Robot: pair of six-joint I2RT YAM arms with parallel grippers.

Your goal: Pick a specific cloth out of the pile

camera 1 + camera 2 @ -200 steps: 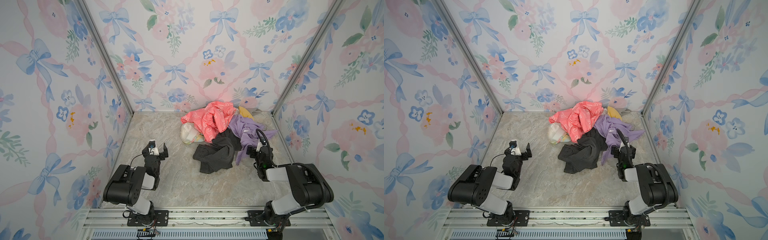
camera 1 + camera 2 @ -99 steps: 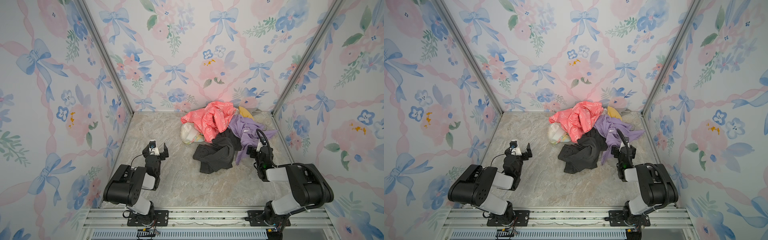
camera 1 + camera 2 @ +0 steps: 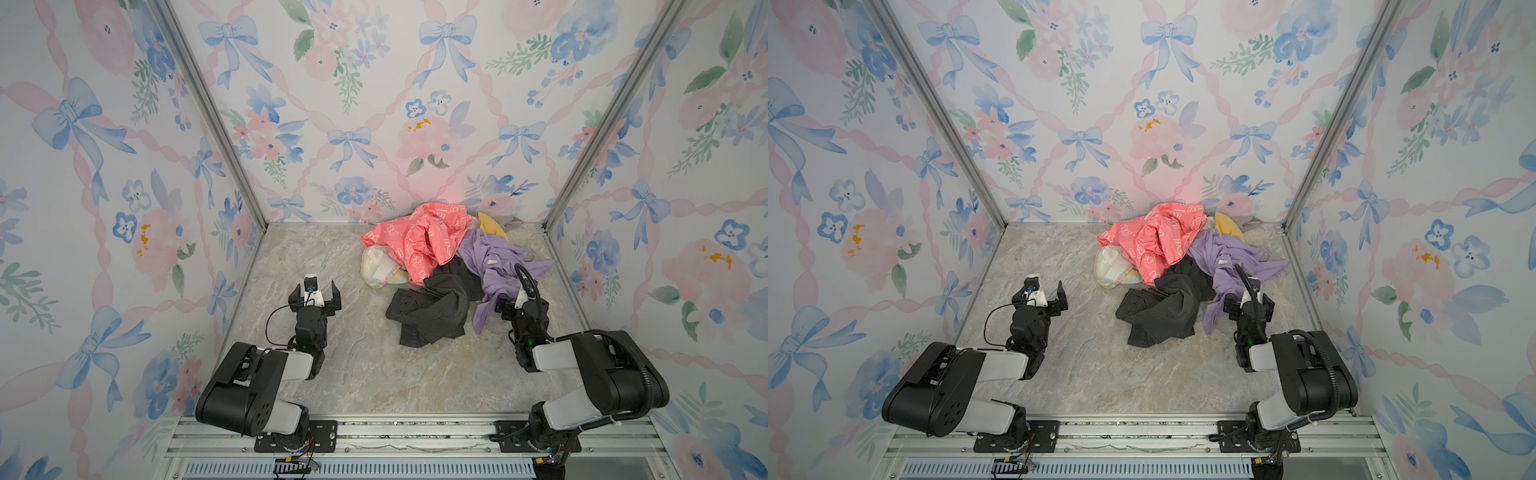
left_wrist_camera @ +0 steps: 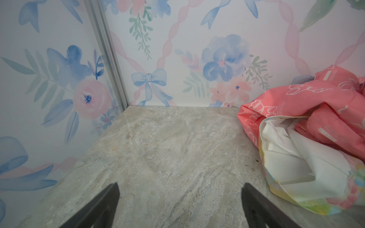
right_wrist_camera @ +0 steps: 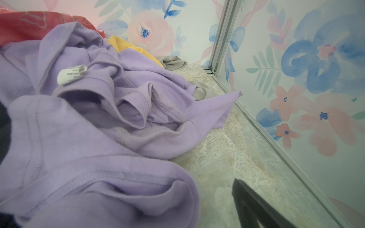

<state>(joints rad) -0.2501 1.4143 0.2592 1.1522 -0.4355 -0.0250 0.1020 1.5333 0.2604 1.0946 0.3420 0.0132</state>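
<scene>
Here, the cloth (image 3: 491, 224) peeks out at the pile's (image 3: 432, 299) rear, partly covered by the lilac garment (image 3: 488, 262), while the left gripper (image 3: 314, 291) and right gripper (image 3: 521, 302) both stand wide open, holding nothing.

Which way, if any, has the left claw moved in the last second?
No. The left claw hangs open at the same spot in a top view, equally far from the back-left corner post.

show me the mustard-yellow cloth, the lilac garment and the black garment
mustard-yellow cloth (image 3: 491, 225): a top view, on its exposed yellow fold
lilac garment (image 5: 79, 128): right wrist view, on a broad front fold
black garment (image 3: 432, 309): a top view, on its crumpled middle
</scene>
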